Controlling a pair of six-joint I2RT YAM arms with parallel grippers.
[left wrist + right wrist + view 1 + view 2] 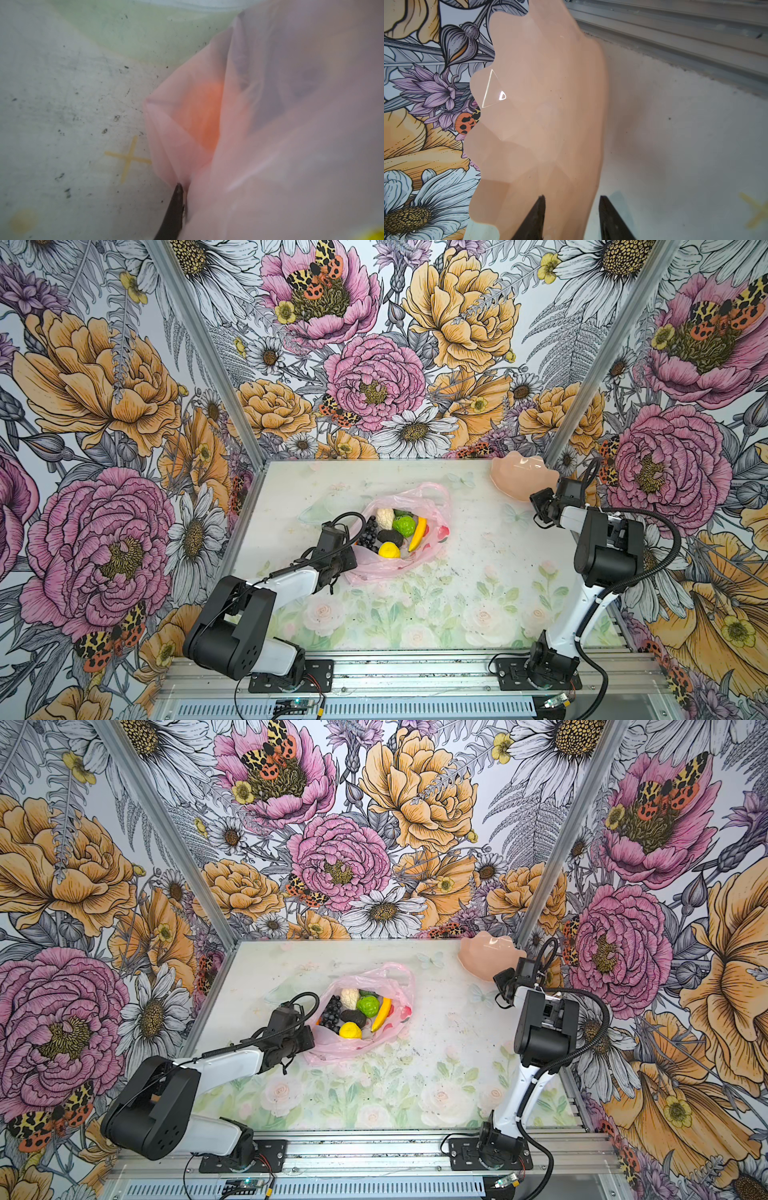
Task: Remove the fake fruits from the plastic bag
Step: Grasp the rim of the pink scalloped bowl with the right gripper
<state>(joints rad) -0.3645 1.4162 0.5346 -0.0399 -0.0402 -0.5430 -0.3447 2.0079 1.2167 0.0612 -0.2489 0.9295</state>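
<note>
The pink plastic bag (399, 568) lies open in the middle of the table in both top views. Inside it sit the fake fruits: a yellow banana (417, 534), dark grapes (369, 533), a lemon (389, 550), a bumpy cream piece (385, 517), a bumpy green fruit (404, 526) and a dark avocado (390, 537). An orange (207, 116) glows through the film in the left wrist view. My left gripper (182, 187) is shut on the bag's left edge. My right gripper (571, 197) is at the back right, open, its jaws astride the rim of a peach dish (550, 104).
The peach scalloped dish (519, 479) stands tilted in the back right corner against the wall and the metal frame post. The floral table mat (478, 593) stretches in front of the bag. Yellow cross marks (128, 158) are on the table surface.
</note>
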